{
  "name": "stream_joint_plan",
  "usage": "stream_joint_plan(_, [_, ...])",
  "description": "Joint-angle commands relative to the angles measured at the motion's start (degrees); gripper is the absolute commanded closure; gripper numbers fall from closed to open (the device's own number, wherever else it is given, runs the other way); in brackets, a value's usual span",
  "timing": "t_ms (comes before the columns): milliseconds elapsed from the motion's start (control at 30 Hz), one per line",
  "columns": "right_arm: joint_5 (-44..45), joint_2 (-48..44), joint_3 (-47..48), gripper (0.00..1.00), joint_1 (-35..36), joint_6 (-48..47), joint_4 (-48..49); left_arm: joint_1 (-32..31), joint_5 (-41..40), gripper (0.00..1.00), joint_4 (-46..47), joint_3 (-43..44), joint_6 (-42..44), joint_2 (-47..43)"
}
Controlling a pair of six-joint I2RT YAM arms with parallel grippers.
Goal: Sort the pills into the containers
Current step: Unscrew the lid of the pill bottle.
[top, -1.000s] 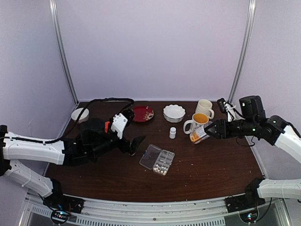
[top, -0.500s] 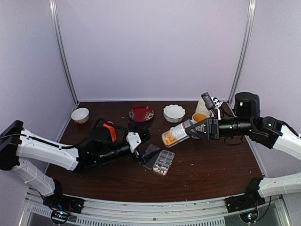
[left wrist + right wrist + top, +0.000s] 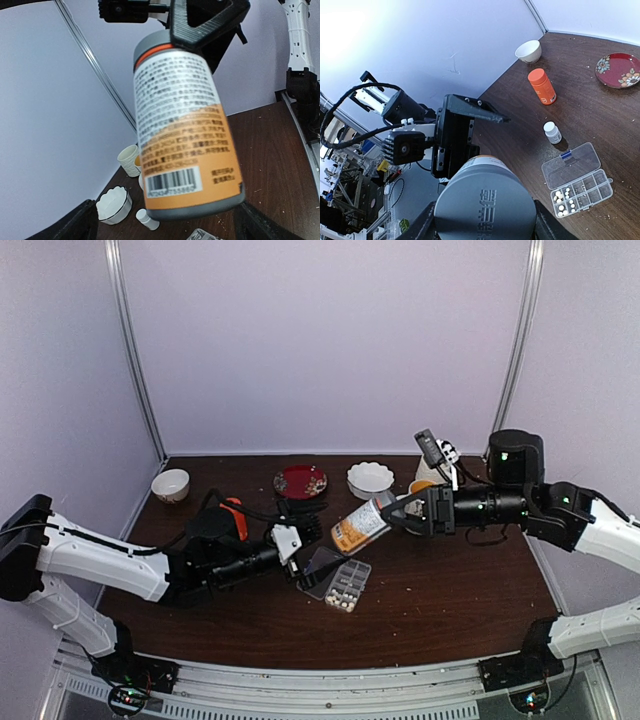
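My right gripper (image 3: 393,510) is shut on the grey-capped end of a white and orange pill bottle (image 3: 360,525) and holds it tilted in the air above the table. My left gripper (image 3: 318,545) is open, with one jaw on either side of the bottle's base (image 3: 192,210); I cannot tell whether they touch it. In the right wrist view the grey cap (image 3: 485,205) fills the space between my right gripper's (image 3: 485,222) fingers. The clear pill box (image 3: 335,578) lies open below, with several whitish pills (image 3: 565,202) in its end cells (image 3: 582,192).
An orange bottle (image 3: 541,86) lies left of the box, and a small white bottle (image 3: 552,132) stands beside it. At the back are a small white bowl (image 3: 171,483), a red plate (image 3: 301,481), a scalloped bowl (image 3: 370,478) and mugs (image 3: 432,468).
My right gripper has carried the bottle left from the mugs to my left gripper. My left gripper has moved right to the pill box and now brackets the bottle's base.
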Motion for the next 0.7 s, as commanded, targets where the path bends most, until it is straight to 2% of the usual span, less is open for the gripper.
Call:
stream_joint_plan(0, [4.4,-0.1,3.5,0.73,0.6,-2.6,-0.4,-1.0,3.3,0.02,3.8,1.7,0.3,0.6])
stream_joint_plan(133, [4.9,0.2,3.4,0.74,0.7,-2.2,0.1,-0.9,5.2,0.02,2.3,2.5,0.4,0.8])
stream_joint_plan(333, [4.3,1.9,2.8,0.75,2.6,-0.9,2.7,-1.0,3.4,0.03,3.0,4.2,-0.4,1.8])
stream_joint_plan(533, [3.8,2.0,2.2,0.75,3.4,0.1,5.0,-0.9,2.0,0.13,5.0,4.6,-1.2,3.0])
stream_joint_plan(667, [3.1,1.9,2.1,0.75,3.4,-0.2,5.0,-0.9,1.7,0.24,4.7,4.7,-1.6,3.4])
